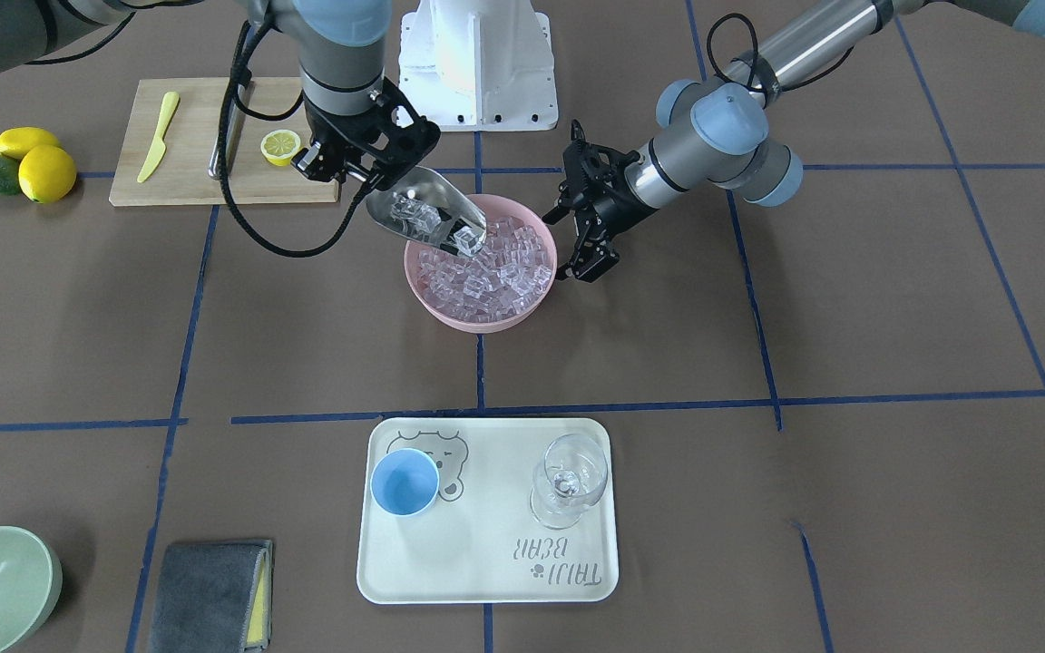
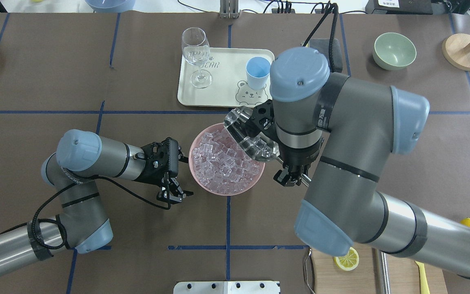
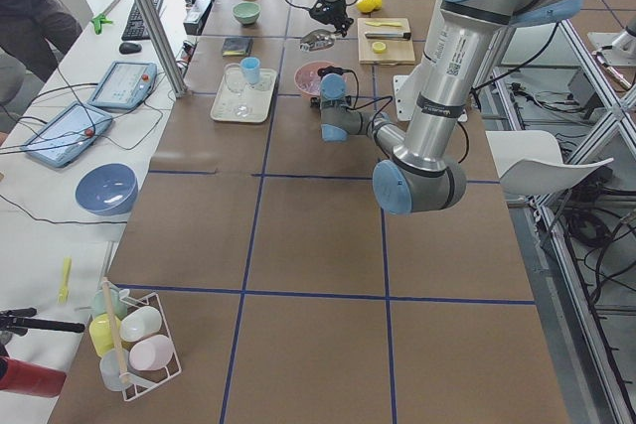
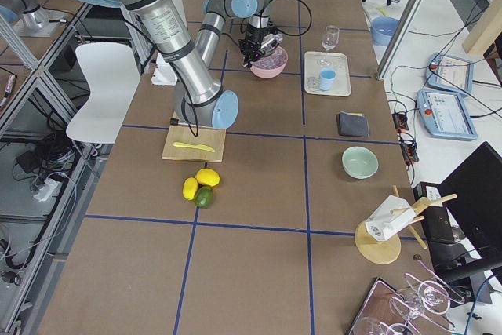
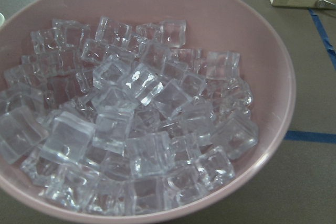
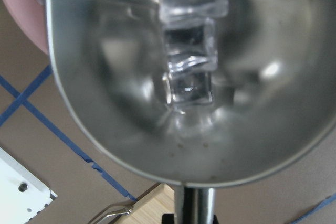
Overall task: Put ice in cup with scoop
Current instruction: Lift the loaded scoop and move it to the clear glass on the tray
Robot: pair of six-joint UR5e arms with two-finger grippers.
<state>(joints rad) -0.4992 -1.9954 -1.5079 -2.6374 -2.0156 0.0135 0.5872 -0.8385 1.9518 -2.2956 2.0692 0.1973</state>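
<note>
right gripper (image 2: 290, 179): fingers clamped on the scoop's thin, straight rod handle; the trough reaches out ahead of them.
scoop (image 1: 414, 210): shiny stainless steel with a deep, rounded trough, held tilted above the pink bowl (image 1: 477, 322), over the rim on the right arm's side, open end lowest.
ice (image 5: 136, 124): clear, glassy cubes with softened edges, heaped in the smooth, round bowl; a few more lie inside the scoop's trough, one at its lip.
left gripper (image 1: 597, 258): just beside the bowl's opposite rim, apart from the scoop; its fingers are wide apart.
cup (image 1: 405, 482): small, round, light-blue plastic, upright on the cream tray (image 1: 486, 580), well apart from both grippers; a clear stemmed glass (image 1: 568, 481) stands on the same tray.
</note>
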